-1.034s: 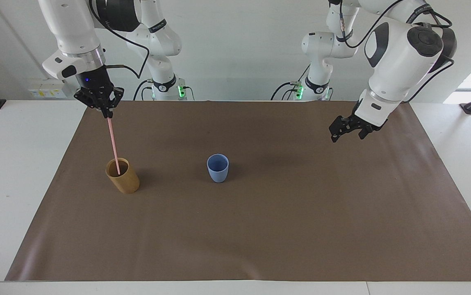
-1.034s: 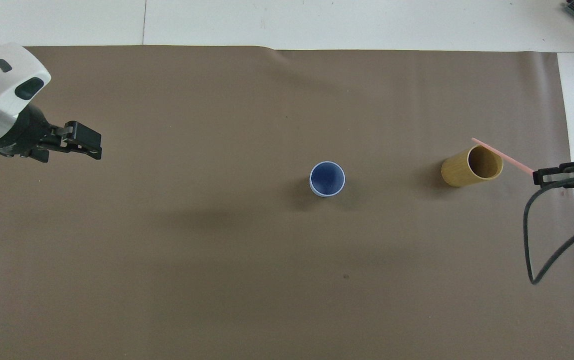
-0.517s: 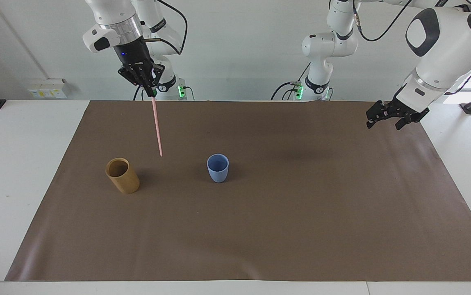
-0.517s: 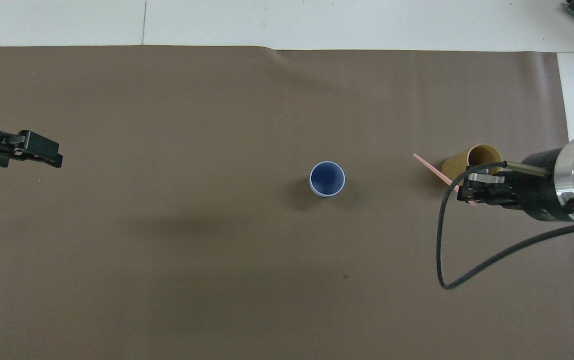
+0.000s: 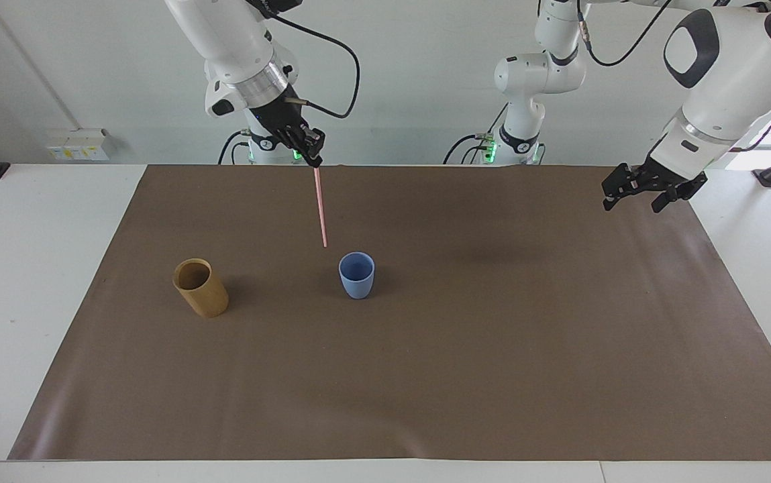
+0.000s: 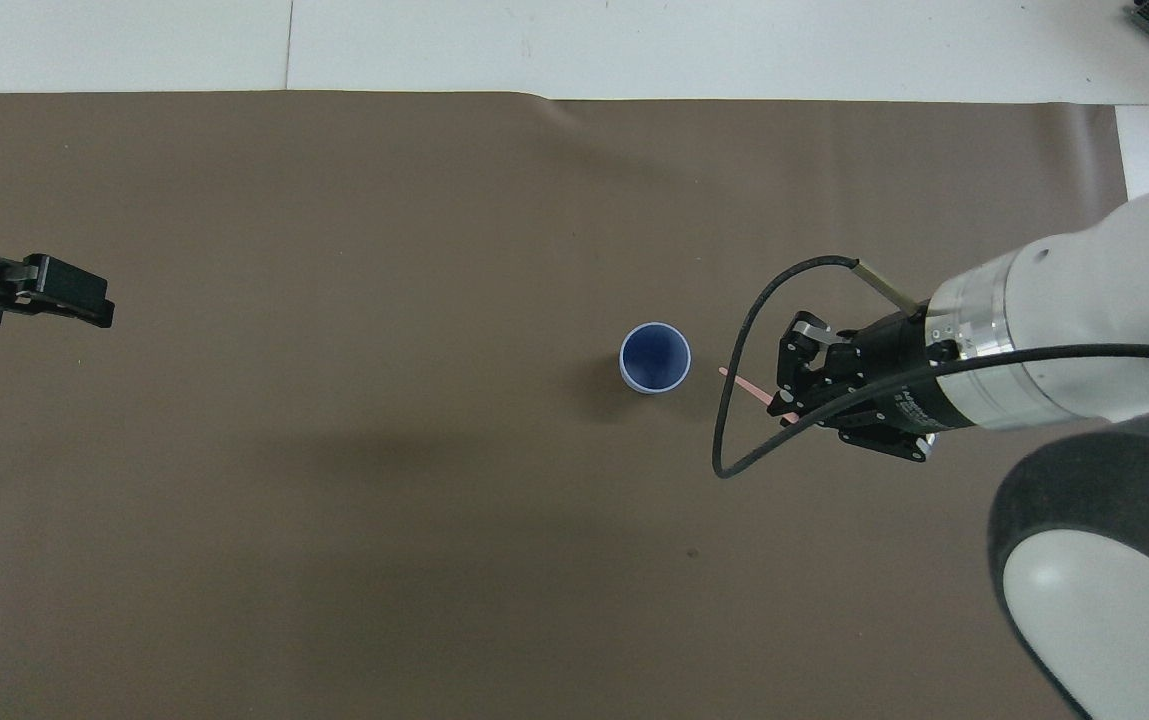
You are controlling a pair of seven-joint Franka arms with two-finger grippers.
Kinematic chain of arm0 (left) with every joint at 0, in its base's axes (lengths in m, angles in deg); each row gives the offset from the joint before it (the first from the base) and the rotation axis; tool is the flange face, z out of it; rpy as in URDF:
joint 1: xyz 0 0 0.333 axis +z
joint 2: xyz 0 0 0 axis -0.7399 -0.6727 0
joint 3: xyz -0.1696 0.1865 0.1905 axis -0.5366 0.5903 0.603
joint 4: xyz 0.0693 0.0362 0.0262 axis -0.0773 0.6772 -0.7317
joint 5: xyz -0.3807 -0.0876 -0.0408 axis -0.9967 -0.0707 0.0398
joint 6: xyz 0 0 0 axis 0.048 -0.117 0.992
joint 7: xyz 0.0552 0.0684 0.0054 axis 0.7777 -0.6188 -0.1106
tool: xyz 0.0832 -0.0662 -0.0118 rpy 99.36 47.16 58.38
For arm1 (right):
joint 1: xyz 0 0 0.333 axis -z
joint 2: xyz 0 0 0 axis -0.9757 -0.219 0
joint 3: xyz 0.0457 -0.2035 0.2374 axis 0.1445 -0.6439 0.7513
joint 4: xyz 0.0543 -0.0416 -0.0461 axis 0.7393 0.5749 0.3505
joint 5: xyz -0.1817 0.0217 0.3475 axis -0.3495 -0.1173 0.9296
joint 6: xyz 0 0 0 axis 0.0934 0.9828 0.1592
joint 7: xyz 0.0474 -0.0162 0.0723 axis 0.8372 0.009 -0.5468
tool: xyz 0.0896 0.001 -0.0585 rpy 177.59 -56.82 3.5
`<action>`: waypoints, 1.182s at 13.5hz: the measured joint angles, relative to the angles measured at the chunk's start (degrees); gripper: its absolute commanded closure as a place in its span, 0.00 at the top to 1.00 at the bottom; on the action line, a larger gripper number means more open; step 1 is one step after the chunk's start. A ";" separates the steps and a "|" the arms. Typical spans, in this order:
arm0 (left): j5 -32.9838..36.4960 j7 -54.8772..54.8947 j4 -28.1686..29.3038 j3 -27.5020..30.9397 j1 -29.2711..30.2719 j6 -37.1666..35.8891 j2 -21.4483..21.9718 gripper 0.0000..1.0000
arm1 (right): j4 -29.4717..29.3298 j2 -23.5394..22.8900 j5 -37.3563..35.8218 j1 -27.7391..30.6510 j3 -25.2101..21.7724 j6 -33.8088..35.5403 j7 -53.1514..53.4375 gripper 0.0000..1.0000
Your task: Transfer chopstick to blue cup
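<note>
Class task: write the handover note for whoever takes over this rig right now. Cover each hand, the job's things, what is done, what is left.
Right hand: shut on the thin pale-pink chopstick, which hangs in the air beside the small light-blue tapered cup, tip above rim height.
Left hand: open, empty, waiting over the left arm's end of the brown mat.
Done: chopstick is out of the tan-brown cylindrical cup.
Left: bring the tip over the blue cup, lower, release.

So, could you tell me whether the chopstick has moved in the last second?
Yes. The chopstick has left the tan cup and now hangs nearly over the blue cup.
</note>
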State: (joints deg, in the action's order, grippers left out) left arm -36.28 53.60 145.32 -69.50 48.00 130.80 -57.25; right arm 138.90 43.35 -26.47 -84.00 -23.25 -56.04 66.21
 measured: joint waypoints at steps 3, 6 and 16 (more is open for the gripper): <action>3.36 -0.01 -0.70 -0.38 -0.01 -2.66 4.60 1.00 | -0.02 -2.64 2.08 -2.51 0.02 -2.96 4.97 0.00; 2.04 -0.03 -0.52 0.28 0.21 -4.75 5.77 1.00 | -0.31 -5.25 4.04 -2.89 -0.06 -5.39 6.60 0.00; -0.57 -0.03 0.08 0.56 0.96 -4.68 5.45 1.00 | 0.05 -12.41 4.25 -2.91 -0.15 -11.24 6.61 0.21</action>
State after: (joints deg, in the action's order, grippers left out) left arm -36.85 53.56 145.39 -68.94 48.96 126.12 -51.80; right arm 138.95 30.94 -22.23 -86.91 -23.39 -67.28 72.82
